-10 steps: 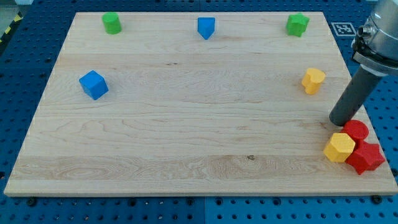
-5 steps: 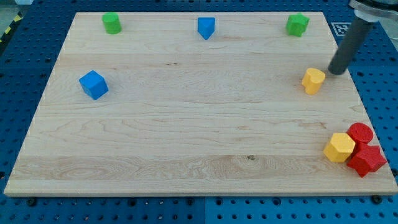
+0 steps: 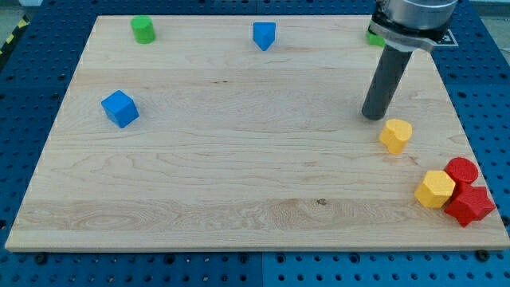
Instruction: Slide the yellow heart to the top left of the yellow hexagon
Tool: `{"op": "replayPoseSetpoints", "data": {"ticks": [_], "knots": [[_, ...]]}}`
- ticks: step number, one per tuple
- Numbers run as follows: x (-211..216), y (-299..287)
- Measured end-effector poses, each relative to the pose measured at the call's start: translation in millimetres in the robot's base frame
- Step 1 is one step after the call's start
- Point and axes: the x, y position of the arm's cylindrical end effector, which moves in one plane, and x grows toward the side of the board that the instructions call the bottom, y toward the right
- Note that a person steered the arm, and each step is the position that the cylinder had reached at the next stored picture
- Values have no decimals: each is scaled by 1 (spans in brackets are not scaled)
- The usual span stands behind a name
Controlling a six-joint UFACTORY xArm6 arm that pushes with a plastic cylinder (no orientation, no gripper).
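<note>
The yellow heart [image 3: 395, 135] lies on the wooden board at the view's right. The yellow hexagon [image 3: 435, 189] sits lower right of it, near the board's right edge, touching the red blocks. My tip [image 3: 371, 116] stands just up and left of the yellow heart, very close to it or touching it. The heart is up and left of the hexagon, a short gap apart.
A red cylinder [image 3: 461, 171] and a red star-like block [image 3: 468, 203] press against the hexagon's right side. A blue cube [image 3: 119, 108] is at the left. A green cylinder [image 3: 143, 29], a blue block [image 3: 264, 35] and a green block [image 3: 373, 35], partly hidden by the arm, line the top.
My tip moved from the right edge up past the heart, then left and down. The yellow heart was pushed down and slightly left, closer to the hexagon.
</note>
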Motion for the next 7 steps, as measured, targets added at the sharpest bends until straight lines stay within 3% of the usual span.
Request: {"op": "replayPoseSetpoints", "data": {"ticks": [1, 3, 6, 7], "knots": [[21, 9], [7, 4], [42, 26], [27, 26]]}}
